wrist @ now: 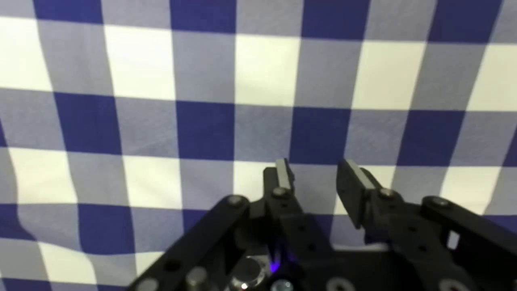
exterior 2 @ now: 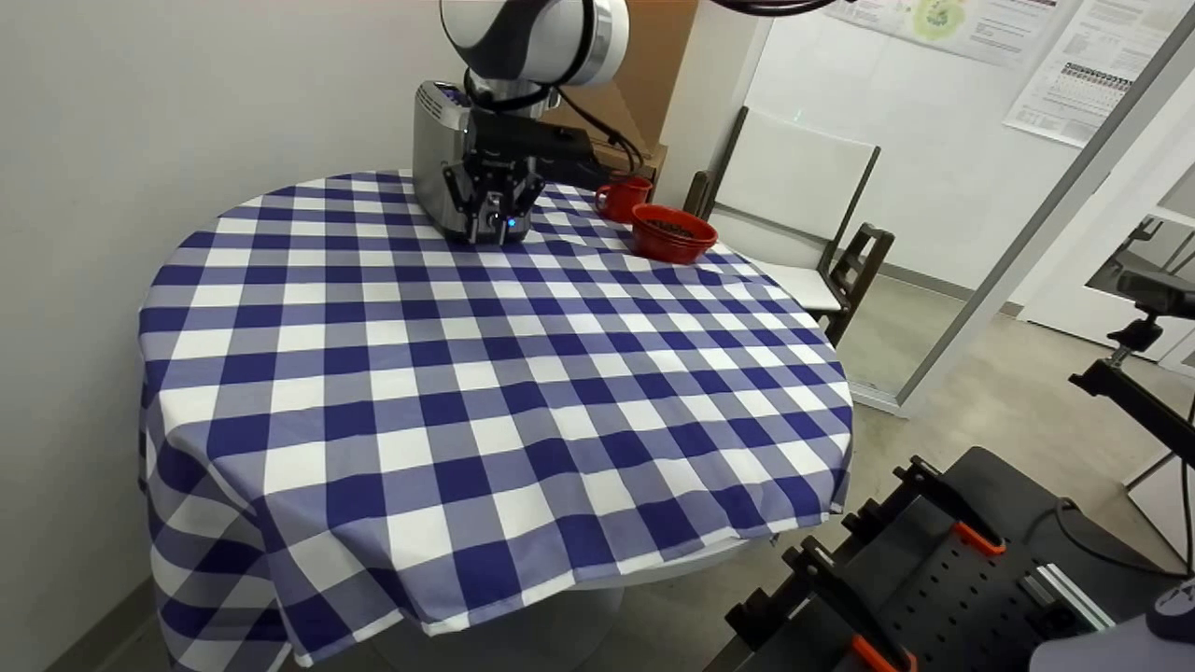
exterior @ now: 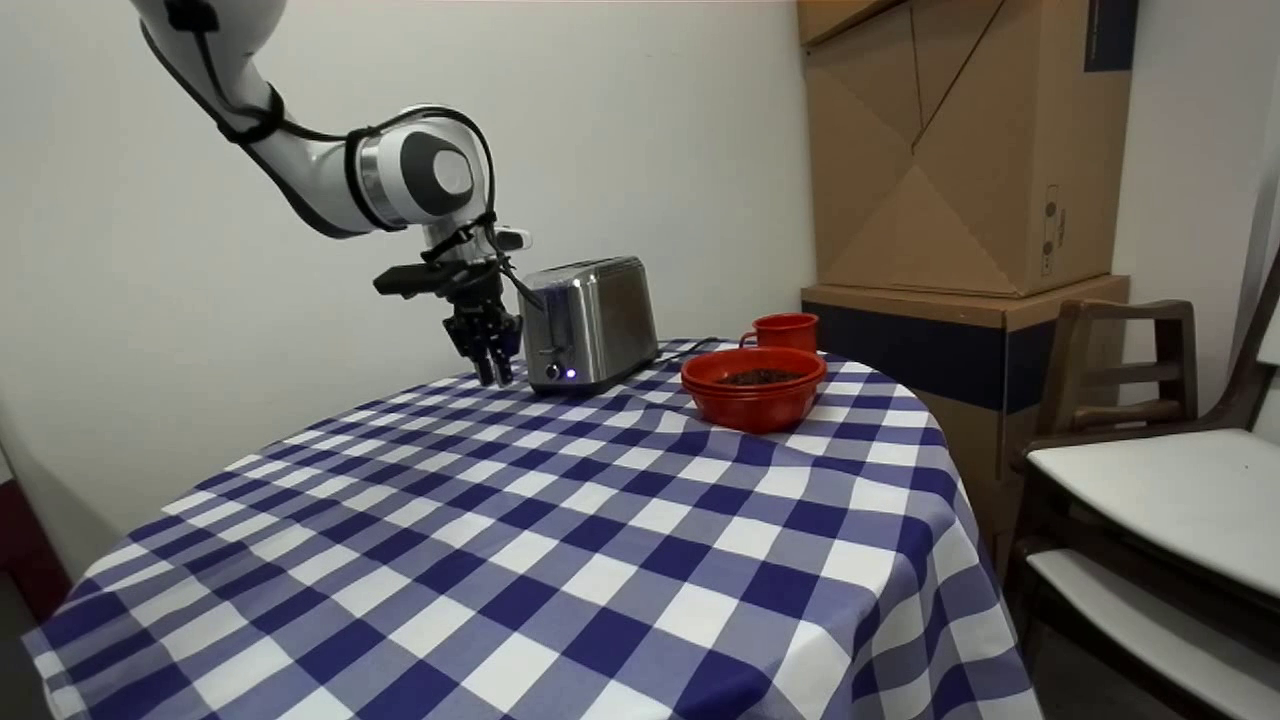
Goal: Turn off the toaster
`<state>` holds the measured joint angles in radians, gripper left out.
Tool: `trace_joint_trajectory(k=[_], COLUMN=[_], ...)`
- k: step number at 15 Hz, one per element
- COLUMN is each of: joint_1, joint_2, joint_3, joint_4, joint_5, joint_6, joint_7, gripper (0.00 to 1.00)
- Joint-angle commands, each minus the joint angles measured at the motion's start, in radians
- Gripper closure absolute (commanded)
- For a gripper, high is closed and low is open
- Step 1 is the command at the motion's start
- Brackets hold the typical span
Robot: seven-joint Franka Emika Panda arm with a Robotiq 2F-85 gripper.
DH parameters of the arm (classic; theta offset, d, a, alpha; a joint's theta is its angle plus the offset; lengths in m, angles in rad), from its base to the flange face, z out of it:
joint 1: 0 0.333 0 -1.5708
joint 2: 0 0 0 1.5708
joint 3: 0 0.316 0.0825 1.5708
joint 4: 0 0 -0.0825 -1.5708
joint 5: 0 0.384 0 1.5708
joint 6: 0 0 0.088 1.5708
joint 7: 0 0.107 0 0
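The silver toaster stands on the checked tablecloth near the wall in both exterior views [exterior: 622, 325] [exterior 2: 432, 163]. Its front has a dark knob [exterior: 553, 371] and a lit blue-purple light [exterior: 571, 374]. My gripper [exterior: 495, 372] points down in front of the toaster's front face, its fingertips a little above the cloth. It also hangs in front of that face in an exterior view [exterior 2: 487, 231] and partly covers it. In the wrist view the gripper [wrist: 316, 176] is partly open with nothing between the fingers. The knob [wrist: 247, 270] and purple glow show below the left finger; the rest of the toaster is hidden there.
Stacked red bowls [exterior: 750, 405] with dark contents and a red mug [exterior: 788, 331] stand beside the toaster. Cardboard boxes [exterior: 960, 170] rise behind them. A white wall [exterior: 640, 120] is behind the toaster. The blue-white tablecloth [exterior 2: 401, 373] drapes over the table's edge.
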<state>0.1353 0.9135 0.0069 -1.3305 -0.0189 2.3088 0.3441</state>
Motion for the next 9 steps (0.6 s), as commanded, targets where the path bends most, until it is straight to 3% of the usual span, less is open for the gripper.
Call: trace_joint_trajectory(k=[1,4,5,9], joint_1=[-0.051,-0.081,-0.071,-0.005], joint_2=[-0.141,-0.238,-0.283,-0.472], joint_3=[0.092,0.134,0.117,0.028], joint_4=[-0.119,-0.175,-0.209,-0.392], joint_5=[0.112,0.208,0.214,0.119], joint_6=[-0.132,-0.299,-0.351,-0.355], joint_7=[-0.121,-0.161,-0.127,0.016], gripper=[0.31,0.10,0.04,0.00])
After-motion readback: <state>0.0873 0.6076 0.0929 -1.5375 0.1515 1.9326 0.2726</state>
